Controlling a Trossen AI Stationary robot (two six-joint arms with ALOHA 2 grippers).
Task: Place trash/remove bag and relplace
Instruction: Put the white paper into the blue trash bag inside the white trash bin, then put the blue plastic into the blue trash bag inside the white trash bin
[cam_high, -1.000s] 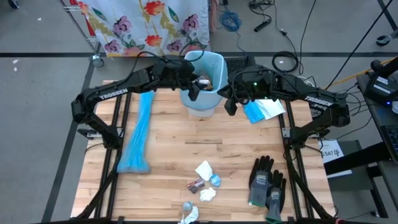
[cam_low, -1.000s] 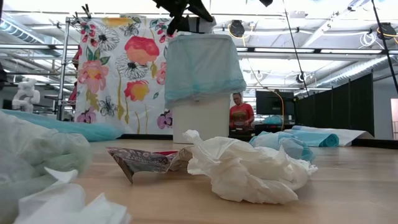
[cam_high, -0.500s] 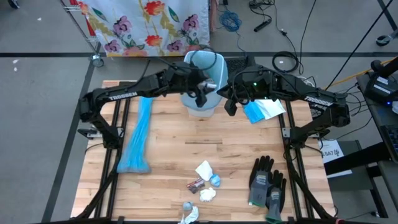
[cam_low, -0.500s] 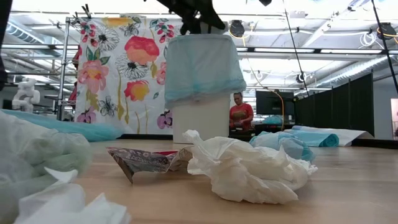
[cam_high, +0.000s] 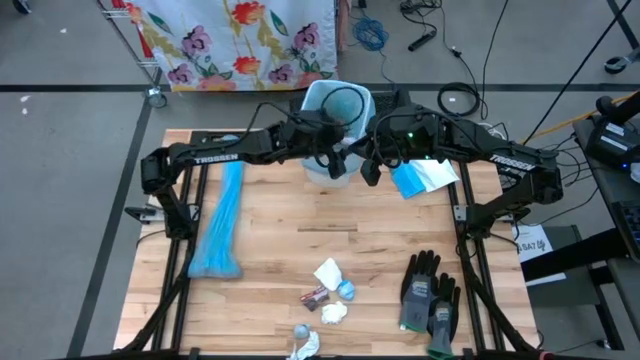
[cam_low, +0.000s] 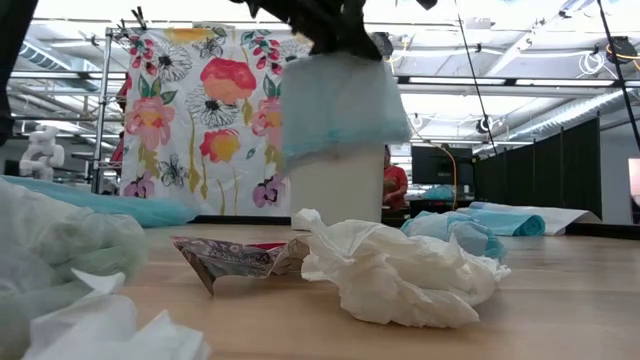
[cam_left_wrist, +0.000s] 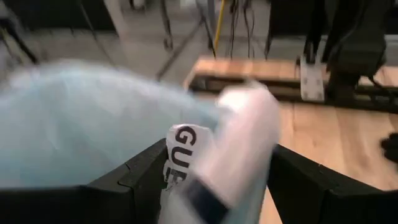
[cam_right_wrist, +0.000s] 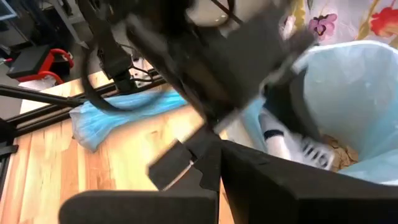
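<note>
High view: trash (cam_high: 331, 288) = small scraps clustered on the near-centre tabletop: white tissue wads, a little blue wrapper, a crumpled printed wrapper, 1 grey bit near the front edge. More scraps sit inside the bin (cam_high: 337, 110), seen via right wrist cam.
Bin: white, blue bag liner (cam_low: 340, 105), at table's far edge, centre; appears tilted toward the right arm.
Left gripper (cam_high: 333, 148): over the bin's near rim, fingers spread wide w/ a white printed wrapper (cam_left_wrist: 224, 155) between them; whether it is clamped, cannot tell.
Right gripper (cam_high: 371, 170): just beside bin, robot's right side, fingers shut, nothing seen held.
Other items: flat blue bag stock (cam_high: 221, 222) lying lengthwise on the left; blue-and-white packet (cam_high: 420, 178) far right; grey-black gloves (cam_high: 429, 292) near right.
Table (cam_high: 300, 240): light wood slats.
Backdrop: floral cloth (cam_low: 190, 110); person (cam_low: 393, 185) far behind bin, low view.
</note>
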